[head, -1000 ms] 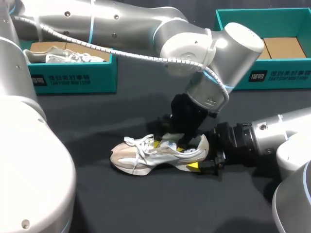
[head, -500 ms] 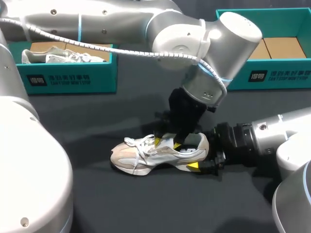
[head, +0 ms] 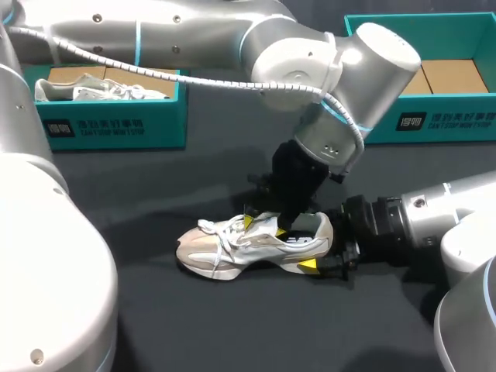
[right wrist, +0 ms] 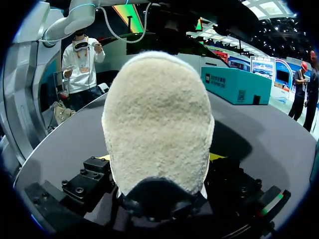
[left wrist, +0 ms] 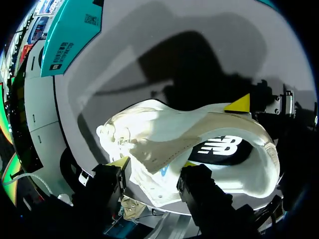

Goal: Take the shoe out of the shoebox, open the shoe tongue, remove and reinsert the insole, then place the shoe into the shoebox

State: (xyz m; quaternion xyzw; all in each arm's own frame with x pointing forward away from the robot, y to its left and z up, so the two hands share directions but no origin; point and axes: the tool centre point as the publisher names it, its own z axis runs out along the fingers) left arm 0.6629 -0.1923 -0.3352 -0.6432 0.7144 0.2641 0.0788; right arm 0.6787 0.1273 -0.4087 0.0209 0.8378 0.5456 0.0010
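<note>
A white and beige sneaker [head: 232,246] stands upright on the dark table, toe to the left. My left arm comes across from the upper left, and its gripper [head: 266,225] points down into the shoe's opening. In the left wrist view this gripper [left wrist: 154,164] is part open around the perforated tongue [left wrist: 157,149], with the insole's black heel print [left wrist: 219,147] beyond it. My right gripper [head: 314,246] is at the heel, one yellow tip on each side of it. In the right wrist view the fuzzy heel [right wrist: 157,119] fills the gap between its fingers [right wrist: 102,157].
A teal shoebox [head: 116,124] at the back left holds another pale shoe [head: 93,89]. A second teal shoebox [head: 434,124] stands at the back right with bare cardboard inside. Dark table lies in front of the sneaker.
My left gripper's fingers have drawn closer together around the tongue, and the left arm has shifted slightly. The shoe and the right arm have stayed put.
</note>
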